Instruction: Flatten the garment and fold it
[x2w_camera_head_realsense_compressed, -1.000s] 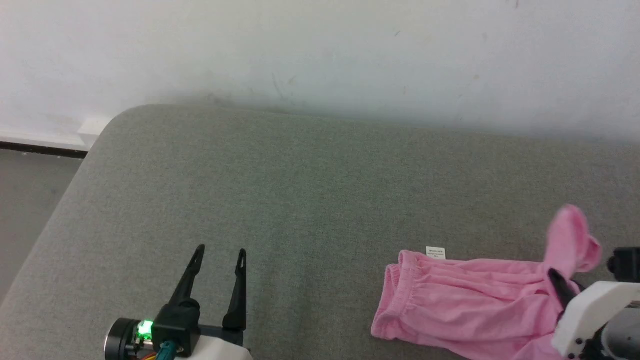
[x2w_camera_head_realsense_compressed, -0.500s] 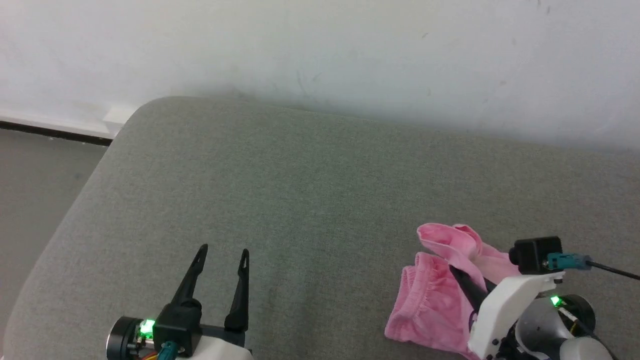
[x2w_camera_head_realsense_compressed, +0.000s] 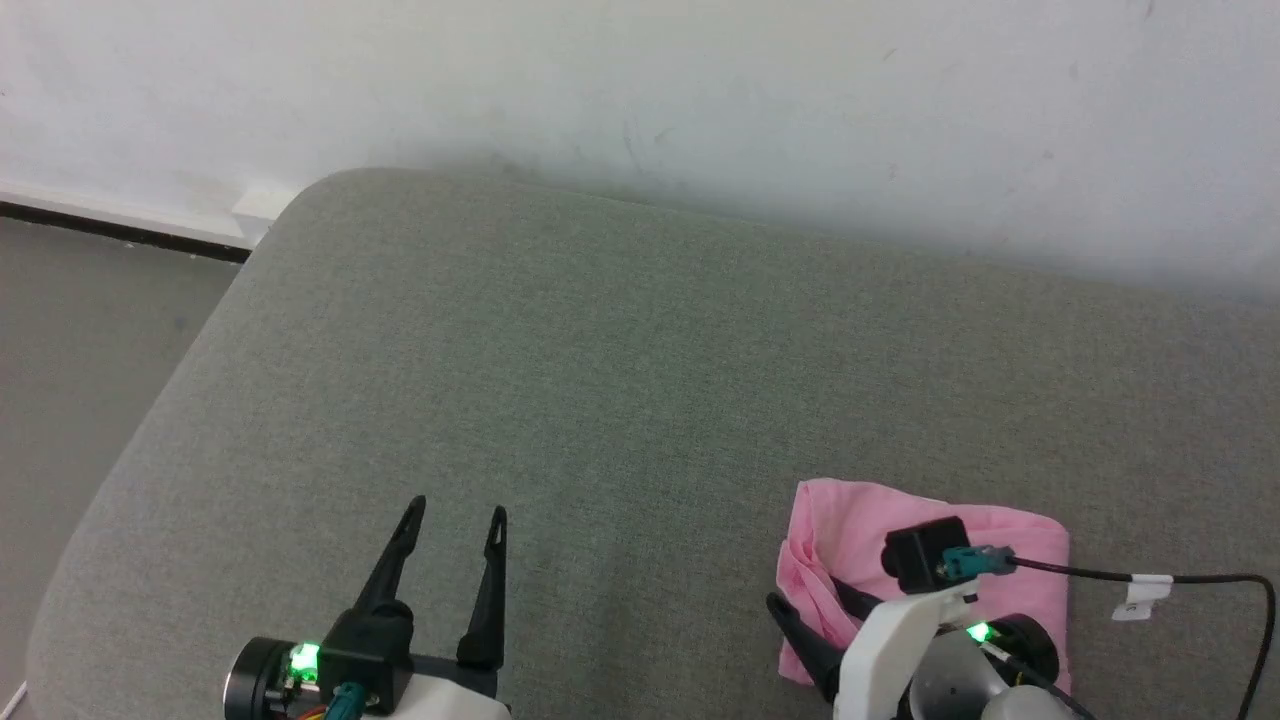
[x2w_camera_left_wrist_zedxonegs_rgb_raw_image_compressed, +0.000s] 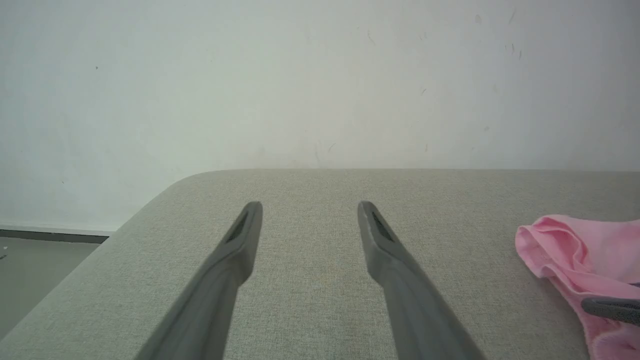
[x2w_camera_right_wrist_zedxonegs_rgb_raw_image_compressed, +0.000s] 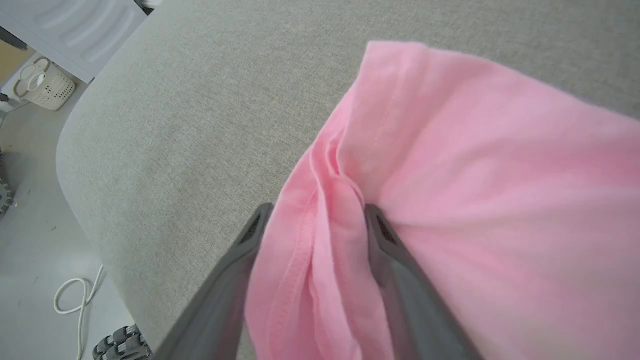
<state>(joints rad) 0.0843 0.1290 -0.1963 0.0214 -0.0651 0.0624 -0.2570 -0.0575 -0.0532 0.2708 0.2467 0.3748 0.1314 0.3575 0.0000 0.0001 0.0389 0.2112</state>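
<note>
Right gripper (x2w_camera_head_realsense_compressed: 808, 600): one; its arm is cut off by the bottom edge. Fingers spread wide, with a raised fold of the garment (x2w_camera_head_realsense_compressed: 850, 520) lying between them and touching both.
Left gripper (x2w_camera_head_realsense_compressed: 456, 510): one; fingers apart, nothing between, well left of the cloth.
Garment: one, pink, doubled over at the near right of the grey cushion (x2w_camera_head_realsense_compressed: 600, 350); near edge hidden behind the right wrist.
Wall (x2w_camera_head_realsense_compressed: 600, 80): one, white, beyond.

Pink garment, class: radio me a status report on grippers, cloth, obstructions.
Left gripper open over grey cushion. Right gripper open, straddling a pink garment ridge. Garment folded over, one edge bunched. Black cable trails beside it.
</note>
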